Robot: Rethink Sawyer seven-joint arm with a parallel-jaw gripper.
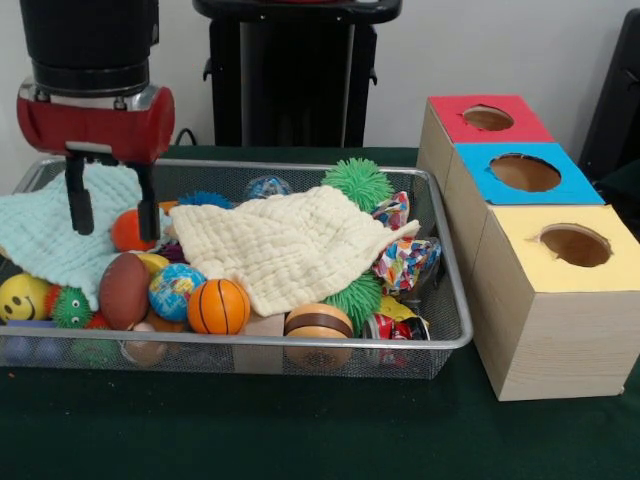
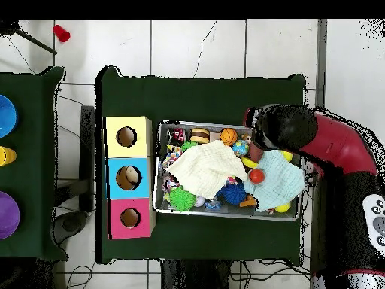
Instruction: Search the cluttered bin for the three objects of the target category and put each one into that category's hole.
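The silver wire-mesh bin [image 1: 300, 343] stands on the green table and is full of toys; it also shows in the overhead view [image 2: 161, 169]. A cream cloth [image 1: 290, 245] [image 2: 207, 167] and a pale blue cloth [image 1: 55, 235] [image 2: 277, 187] cover much of it. No plush animal shows clearly; any are hidden under the cloths or the clutter. My gripper [image 1: 112, 212] hangs open over the bin's left end, its fingers [image 1: 78, 200] astride the blue cloth's edge and an orange ball [image 1: 128, 230]. In the overhead view the arm [image 2: 289, 128] hides it.
Three wooden boxes with round holes stand beside the bin: red top [image 1: 488, 118], blue top [image 1: 525, 172], yellow top [image 1: 575, 244]. In the bin lie a basketball [image 1: 218, 306], a brown football [image 1: 123, 290], a globe ball [image 1: 175, 290] and green spiky balls [image 1: 358, 182].
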